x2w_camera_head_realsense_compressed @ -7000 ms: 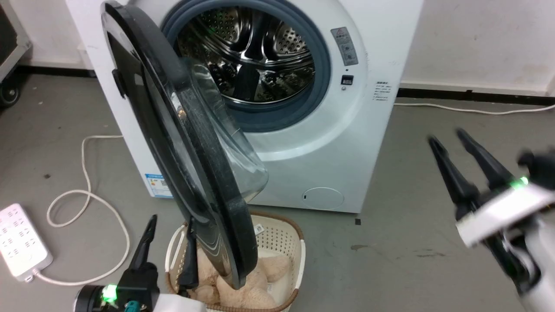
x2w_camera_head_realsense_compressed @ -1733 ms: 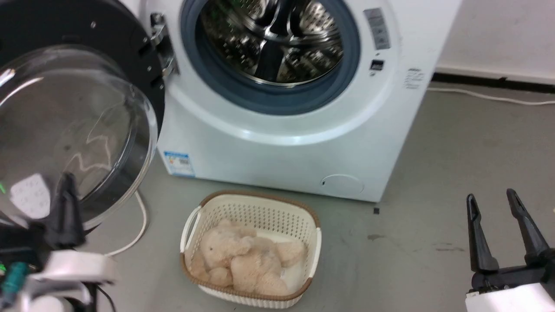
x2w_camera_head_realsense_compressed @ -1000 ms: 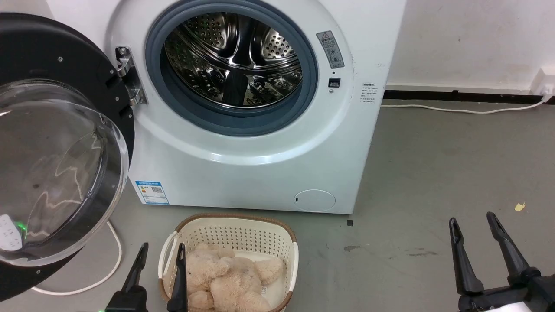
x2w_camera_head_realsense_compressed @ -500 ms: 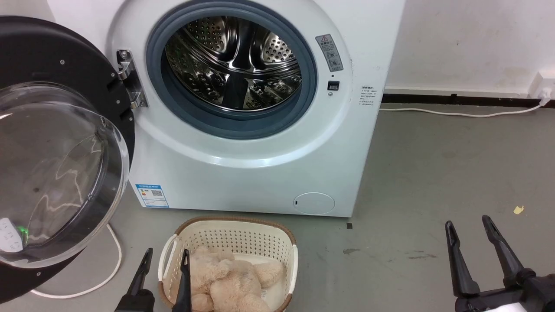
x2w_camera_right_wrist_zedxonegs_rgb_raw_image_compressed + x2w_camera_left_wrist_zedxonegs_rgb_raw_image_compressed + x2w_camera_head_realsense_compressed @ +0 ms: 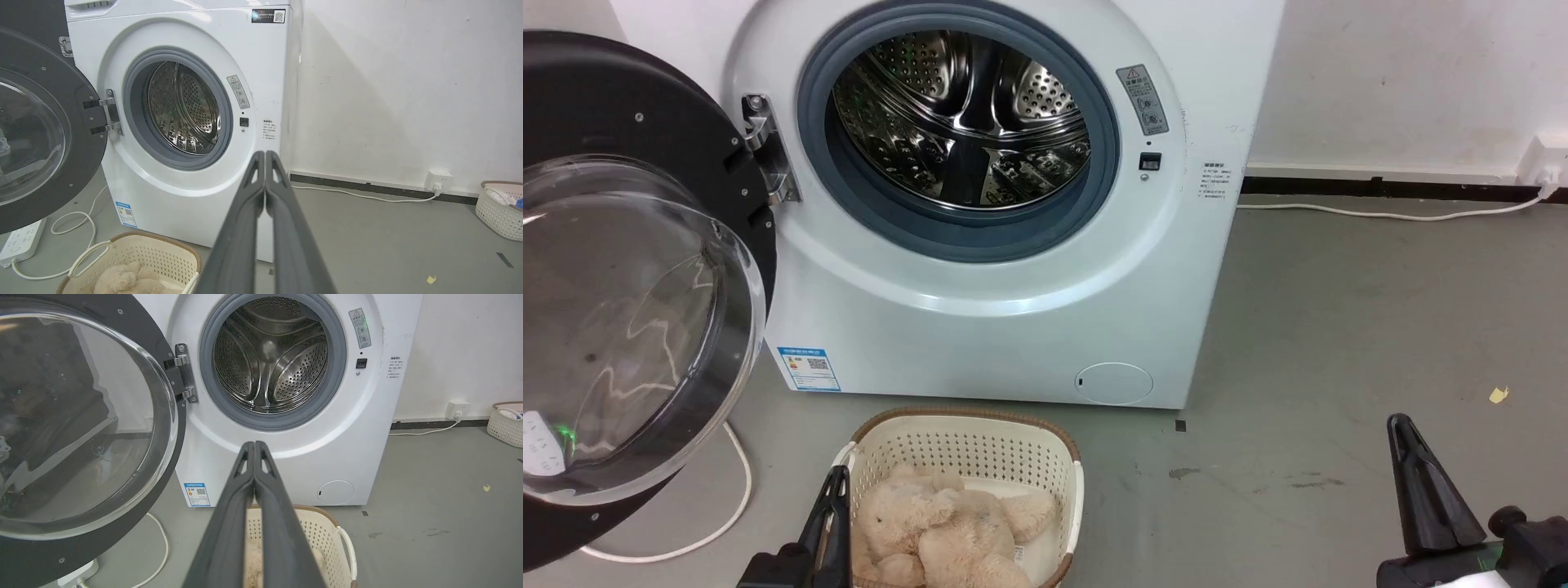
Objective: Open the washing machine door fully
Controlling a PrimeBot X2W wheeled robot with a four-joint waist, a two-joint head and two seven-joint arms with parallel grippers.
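Washing machine door (image 5: 629, 294) wide open; left end effector (image 5: 836, 483) and right end effector (image 5: 1400, 426) closed, empty

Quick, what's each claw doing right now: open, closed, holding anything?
Left claw: closed, holding nothing.
Right claw: closed, holding nothing.

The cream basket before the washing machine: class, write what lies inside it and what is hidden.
A beige plush toy lies in the basket. The shut left gripper covers part of its left rim, and anything under the toy is hidden.
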